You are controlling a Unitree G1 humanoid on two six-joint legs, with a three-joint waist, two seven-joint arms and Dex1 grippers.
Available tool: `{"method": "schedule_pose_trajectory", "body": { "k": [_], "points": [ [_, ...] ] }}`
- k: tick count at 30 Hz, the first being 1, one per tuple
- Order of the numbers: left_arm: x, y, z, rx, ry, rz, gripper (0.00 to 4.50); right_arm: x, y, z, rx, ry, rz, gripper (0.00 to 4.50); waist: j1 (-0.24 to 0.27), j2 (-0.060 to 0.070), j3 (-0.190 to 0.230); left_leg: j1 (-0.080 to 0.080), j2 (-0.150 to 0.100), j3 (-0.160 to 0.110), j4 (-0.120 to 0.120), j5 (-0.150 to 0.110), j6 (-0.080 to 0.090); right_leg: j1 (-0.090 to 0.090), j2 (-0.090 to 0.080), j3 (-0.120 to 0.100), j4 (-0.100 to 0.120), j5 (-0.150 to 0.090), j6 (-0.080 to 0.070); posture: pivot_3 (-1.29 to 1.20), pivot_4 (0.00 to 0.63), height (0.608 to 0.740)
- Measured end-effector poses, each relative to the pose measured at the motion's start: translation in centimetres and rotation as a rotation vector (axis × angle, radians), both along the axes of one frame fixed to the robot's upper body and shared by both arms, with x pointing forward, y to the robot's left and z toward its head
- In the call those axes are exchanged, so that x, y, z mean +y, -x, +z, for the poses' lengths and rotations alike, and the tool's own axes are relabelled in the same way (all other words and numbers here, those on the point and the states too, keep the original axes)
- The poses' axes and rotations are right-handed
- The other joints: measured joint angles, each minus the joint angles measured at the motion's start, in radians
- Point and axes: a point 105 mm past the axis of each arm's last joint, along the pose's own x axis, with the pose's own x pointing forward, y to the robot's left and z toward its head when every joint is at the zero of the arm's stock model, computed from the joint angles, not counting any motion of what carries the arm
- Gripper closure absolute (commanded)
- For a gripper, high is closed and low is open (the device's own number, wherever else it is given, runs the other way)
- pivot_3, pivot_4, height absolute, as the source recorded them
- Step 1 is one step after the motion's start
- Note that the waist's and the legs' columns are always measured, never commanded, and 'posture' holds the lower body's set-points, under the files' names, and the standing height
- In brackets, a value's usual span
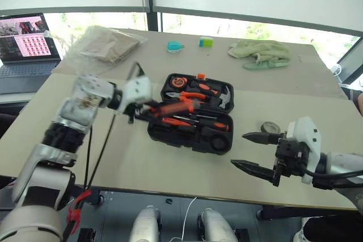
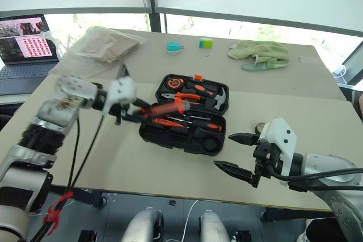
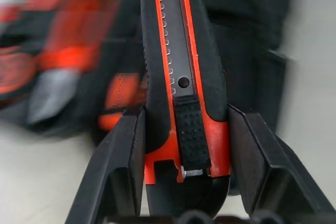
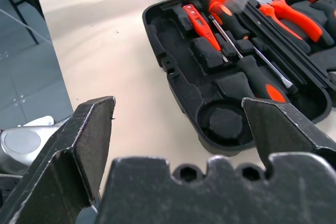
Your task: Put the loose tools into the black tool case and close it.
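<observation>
right pincer idling wide open, lower right | left pincer clamping the utility knife, centre-left | knife's long axis pointing right over the black tool case, centre frame | left arm nearer.

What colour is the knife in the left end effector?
Orange and black utility knife, clearest in the left wrist view.
</observation>
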Motion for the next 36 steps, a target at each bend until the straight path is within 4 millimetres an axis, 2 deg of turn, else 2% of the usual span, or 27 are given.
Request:
{"method": "schedule_pose_trajectory", "body": {
  "k": [3,9,11,13,16,17,21,24,26,34,36],
  "points": [
    [-0.9,-0.2,-0.9,-0.016,-0.099,-0.089,2.74,0.1,0.1,0.2,-0.018,0.001,-0.019,0.00,0.001,0.000,0.000,0.000,0.000,0.000,0.000,0.000,0.000,0.000,0.000,0.000,0.000,0.000,0.000,0.00,0.150,0.740],
    [-2.3,-0.5,-1.5,-0.024,-0.110,-0.144,2.74,0.3,0.6,0.0,-0.002,-0.021,-0.042,0.00,-0.001,0.000,0.000,0.000,0.000,-0.001,0.000,0.000,0.000,0.000,0.000,0.000,0.000,0.000,0.001,0.00,0.150,0.740],
    [-2.4,-0.5,-1.6,-0.004,-0.108,-0.147,1.73,0.2,0.8,-0.1,0.001,-0.019,-0.059,0.00,-0.005,0.000,0.000,0.000,0.000,-0.001,0.000,0.000,0.000,0.000,0.000,0.000,0.000,0.000,0.001,0.00,0.150,0.740],
    [-2.4,-0.6,-1.4,-0.002,-0.103,-0.137,1.35,0.0,0.9,-0.1,-0.002,-0.017,-0.074,0.00,-0.006,0.000,0.000,0.000,0.000,-0.002,0.000,0.000,0.000,0.000,0.000,0.000,0.000,0.000,0.001,0.00,0.150,0.740],
    [-2.3,-0.5,-0.7,0.001,-0.113,-0.155,0.20,0.2,1.1,0.0,-0.001,-0.027,-0.071,0.00,-0.011,0.000,0.000,0.000,0.000,-0.002,0.000,0.000,0.000,0.000,0.000,0.000,0.000,0.000,0.001,0.00,0.150,0.740],
    [-2.2,-0.5,-0.5,0.005,-0.103,-0.147,0.05,0.3,1.1,0.0,0.002,-0.033,-0.070,0.00,-0.013,0.000,0.000,0.000,0.000,-0.002,0.000,0.000,0.000,0.000,0.000,0.000,0.000,0.000,0.001,0.00,0.150,0.740],
    [-1.2,-0.3,0.4,0.059,-0.077,-0.120,0.05,0.3,1.1,0.0,0.001,-0.037,-0.077,0.00,-0.020,0.000,0.000,0.000,0.000,-0.002,0.000,0.000,0.000,0.000,0.000,0.000,0.000,0.000,0.001,0.00,0.150,0.740],
    [-1.1,-0.9,1.9,0.032,-0.034,-0.105,0.80,0.2,1.0,0.1,-0.003,-0.038,-0.081,0.00,-0.019,0.000,0.000,0.000,0.000,-0.002,0.000,0.000,0.000,0.000,0.000,0.000,0.000,0.000,0.001,0.00,0.150,0.740],
    [-1.2,-1.2,2.7,0.012,-0.004,-0.101,1.57,0.2,0.9,0.2,-0.006,-0.039,-0.080,0.00,-0.016,0.000,0.000,0.000,-0.001,-0.002,0.000,0.000,0.000,0.001,0.000,0.000,0.000,-0.001,0.001,0.00,0.150,0.740],
    [-3.4,-1.1,2.0,0.009,0.039,-0.155,4.47,0.4,0.8,0.3,-0.013,-0.039,-0.072,0.00,-0.013,0.000,0.000,0.000,-0.001,-0.002,0.000,0.000,0.000,0.000,0.000,0.000,0.000,-0.001,0.001,0.00,0.150,0.740],
    [-3.7,-1.0,1.9,0.014,0.043,-0.164,4.47,0.4,0.8,0.3,-0.013,-0.039,-0.072,0.00,-0.014,0.000,0.000,0.000,-0.001,-0.002,0.000,0.000,0.000,0.000,0.000,0.000,0.000,-0.001,0.001,0.00,0.150,0.740]
  ]
}}
